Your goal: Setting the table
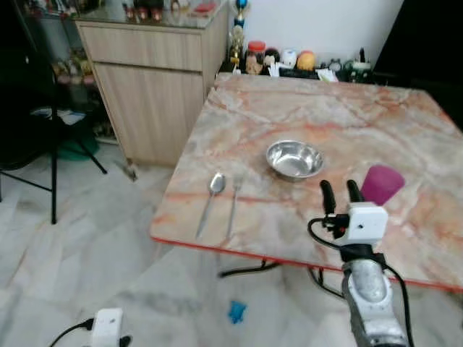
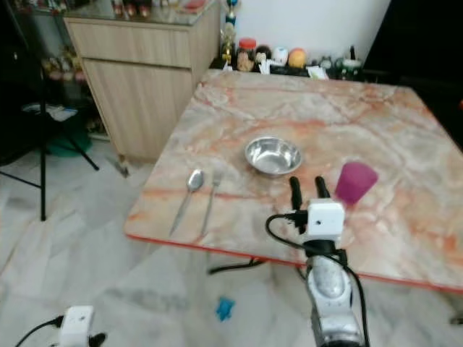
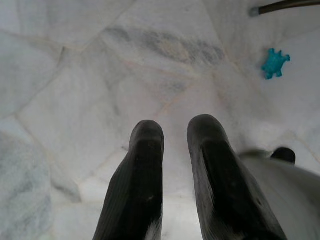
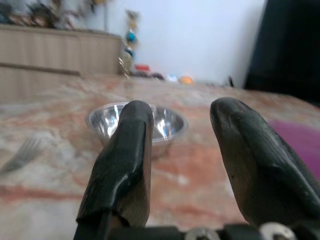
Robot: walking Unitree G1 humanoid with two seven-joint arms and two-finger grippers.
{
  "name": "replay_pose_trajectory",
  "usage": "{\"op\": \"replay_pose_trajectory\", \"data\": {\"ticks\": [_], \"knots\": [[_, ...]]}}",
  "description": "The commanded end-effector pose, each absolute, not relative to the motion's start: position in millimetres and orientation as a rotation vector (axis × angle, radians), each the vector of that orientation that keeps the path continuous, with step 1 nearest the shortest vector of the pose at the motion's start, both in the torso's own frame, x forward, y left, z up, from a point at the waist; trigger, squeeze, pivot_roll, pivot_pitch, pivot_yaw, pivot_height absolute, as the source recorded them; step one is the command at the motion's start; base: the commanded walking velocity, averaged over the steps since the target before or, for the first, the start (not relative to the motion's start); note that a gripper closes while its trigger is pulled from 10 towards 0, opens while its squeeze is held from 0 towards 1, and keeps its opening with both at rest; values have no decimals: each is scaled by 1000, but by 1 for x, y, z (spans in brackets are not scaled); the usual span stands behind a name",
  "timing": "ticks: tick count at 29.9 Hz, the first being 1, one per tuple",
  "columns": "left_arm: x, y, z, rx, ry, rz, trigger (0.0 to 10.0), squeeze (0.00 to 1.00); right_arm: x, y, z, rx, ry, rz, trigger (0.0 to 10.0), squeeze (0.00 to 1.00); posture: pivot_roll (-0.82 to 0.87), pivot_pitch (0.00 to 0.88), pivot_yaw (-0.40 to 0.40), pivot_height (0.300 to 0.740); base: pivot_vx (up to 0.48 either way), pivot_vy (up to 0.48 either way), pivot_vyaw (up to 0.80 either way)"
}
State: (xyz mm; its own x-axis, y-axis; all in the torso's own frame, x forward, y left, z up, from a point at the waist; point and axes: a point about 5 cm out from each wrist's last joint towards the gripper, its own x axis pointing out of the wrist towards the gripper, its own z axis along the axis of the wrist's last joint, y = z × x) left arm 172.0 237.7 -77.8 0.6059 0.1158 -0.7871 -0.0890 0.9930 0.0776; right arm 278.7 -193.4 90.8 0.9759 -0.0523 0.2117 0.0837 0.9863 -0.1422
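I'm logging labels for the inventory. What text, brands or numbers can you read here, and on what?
None can be read.
Jars at the table's far edge: any labels too small and blurred.
Bowl, cup, spoon, fork: no markings show.

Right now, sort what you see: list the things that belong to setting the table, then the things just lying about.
For the job:
steel bowl
spoon
fork
purple cup
marble table
right gripper, open, over the table's near edge

Lying about:
blue toy on the floor
jars and trinkets beyond the far edge
wooden cabinet
left gripper, idle, low over the floor
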Motion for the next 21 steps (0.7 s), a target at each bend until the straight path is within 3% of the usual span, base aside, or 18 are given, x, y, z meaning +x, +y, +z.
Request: {"op": "replay_pose_trajectory", "data": {"ticks": [1, 7, 21], "knots": [[173, 240, -76, 53, 907, 113, 10000, 0, 281, -189, 94, -132, -220, -65, 10000, 0, 135, 0, -52, 740, 0, 458, 0], [172, 240, -77, 53, 908, 115, 10000, 0, 282, -189, 94, -128, -220, -62, 10000, 0, 134, 0, -52, 740, 0, 354, 0], [170, 240, -78, 45, 905, 111, 10000, 0, 283, -188, 94, -124, -217, -64, 10000, 0, 133, 0, -54, 740, 0, 0, 0]]}}
